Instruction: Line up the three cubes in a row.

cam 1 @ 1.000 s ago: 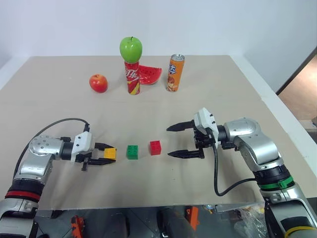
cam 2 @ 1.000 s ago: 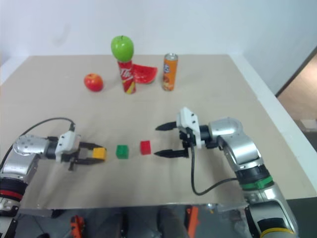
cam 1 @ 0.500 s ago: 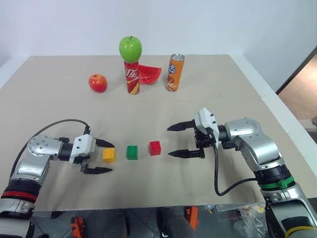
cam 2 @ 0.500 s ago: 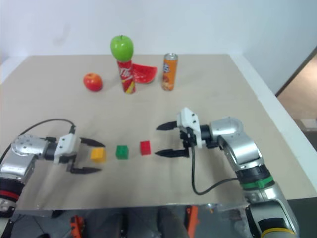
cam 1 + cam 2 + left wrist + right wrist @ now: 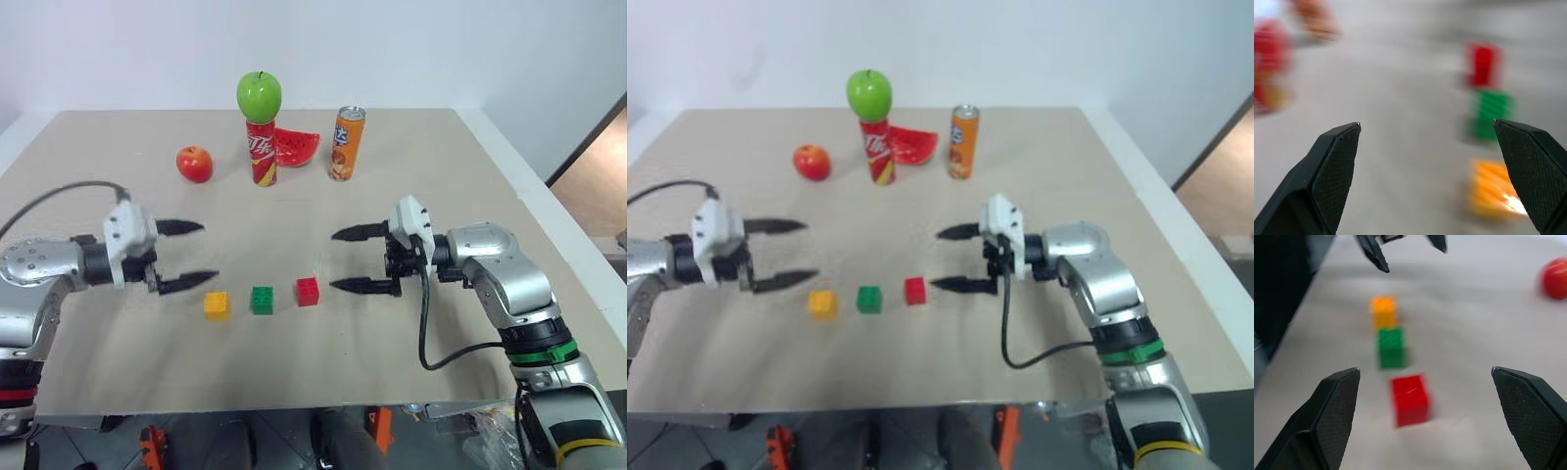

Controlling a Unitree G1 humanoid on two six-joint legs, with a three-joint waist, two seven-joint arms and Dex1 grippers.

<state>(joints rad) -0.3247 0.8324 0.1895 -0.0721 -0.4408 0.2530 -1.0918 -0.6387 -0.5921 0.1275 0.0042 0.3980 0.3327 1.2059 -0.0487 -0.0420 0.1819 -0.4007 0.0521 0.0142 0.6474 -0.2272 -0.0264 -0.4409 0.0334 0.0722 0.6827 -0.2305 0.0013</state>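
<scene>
Yellow cube [image 5: 217,305], green cube [image 5: 262,300], red cube [image 5: 308,292] form the row; left tool [image 5: 186,256] and right tool [image 5: 351,259] hang open flanking them, holding nothing.

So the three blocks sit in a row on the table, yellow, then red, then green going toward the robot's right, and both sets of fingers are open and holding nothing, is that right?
The order is wrong. Going toward the robot's right, it runs yellow block, green block, then red block, so green is in the middle; the left eye view shows this. The rest holds: they sit in a row on the table, and the left gripper and right gripper have open, empty fingers.
</scene>
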